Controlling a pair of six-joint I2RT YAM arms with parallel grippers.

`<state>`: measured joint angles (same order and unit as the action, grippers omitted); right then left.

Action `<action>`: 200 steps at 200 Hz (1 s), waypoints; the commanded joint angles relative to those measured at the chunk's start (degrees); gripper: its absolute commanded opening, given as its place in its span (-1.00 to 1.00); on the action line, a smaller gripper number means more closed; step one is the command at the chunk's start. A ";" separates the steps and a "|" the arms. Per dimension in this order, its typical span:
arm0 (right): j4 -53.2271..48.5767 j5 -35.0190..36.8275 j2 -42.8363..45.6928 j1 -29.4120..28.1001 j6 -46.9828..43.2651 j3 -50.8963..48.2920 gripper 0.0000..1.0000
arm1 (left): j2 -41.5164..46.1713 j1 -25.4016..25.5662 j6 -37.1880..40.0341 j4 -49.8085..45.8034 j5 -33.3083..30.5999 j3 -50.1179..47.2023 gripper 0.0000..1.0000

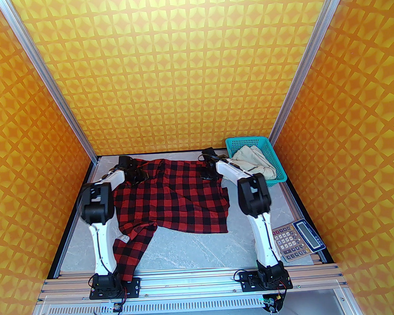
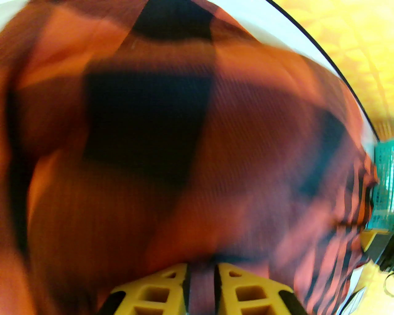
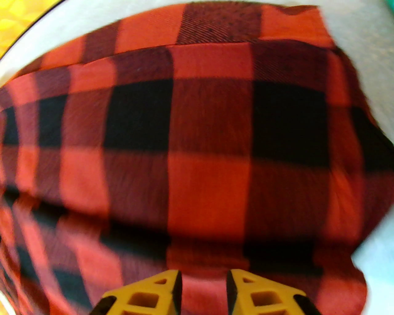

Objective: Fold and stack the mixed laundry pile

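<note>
- Risk: my left jaws pinch only a thin fold of the red-and-black checked long-sleeved shirt (image 1: 179, 194). In my judgement a sharp pull could slip it free.
- Risk: my right jaws stand narrow with cloth in the gap, but I cannot tell whether they grip. One corner may drop and skew the fold.
- Location: the shirt lies spread on the grey marbled tabletop (image 1: 195, 249). The crumpled cream trousers (image 1: 255, 163) sit in the teal plastic mesh basket (image 1: 245, 139).
- Pose: my left arm (image 1: 97, 204) and right arm (image 1: 254, 193) both reach forward, wrists low at the shirt's far edge.

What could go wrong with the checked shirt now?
The left gripper pinches just a thin bit of the checked shirt, so it could slip out. One sleeve trails by the left arm's base and might snag when the shirt is folded. The right gripper works close to the teal basket and could bump it.
</note>
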<state>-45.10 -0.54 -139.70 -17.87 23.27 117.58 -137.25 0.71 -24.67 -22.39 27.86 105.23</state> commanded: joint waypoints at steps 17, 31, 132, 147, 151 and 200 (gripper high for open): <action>-7.71 -0.50 -12.33 0.81 -0.27 17.13 -0.35 | -11.31 -0.70 -5.67 1.00 3.02 13.52 -0.59; -8.52 -1.70 -16.37 1.47 0.33 22.89 -0.30 | -14.31 -1.03 -7.12 1.70 3.14 16.86 -0.59; 1.67 -9.57 -5.61 3.95 0.85 21.18 -0.09 | 0.10 -1.64 3.36 -0.16 6.68 13.25 0.05; 3.67 -8.60 2.66 3.17 0.64 12.91 -0.06 | 8.91 -1.57 6.05 -1.77 4.48 4.88 0.12; 4.44 -8.39 4.68 2.84 0.65 10.26 -0.06 | 11.42 -1.61 6.39 -1.90 3.56 1.97 0.14; 15.71 -11.83 33.26 0.26 7.61 -30.88 -0.02 | 39.91 -8.61 3.69 -1.59 -6.25 -35.67 0.25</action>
<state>-36.27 -9.13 -117.43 -16.78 25.69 102.35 -104.88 -2.81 -20.95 -21.65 27.07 83.22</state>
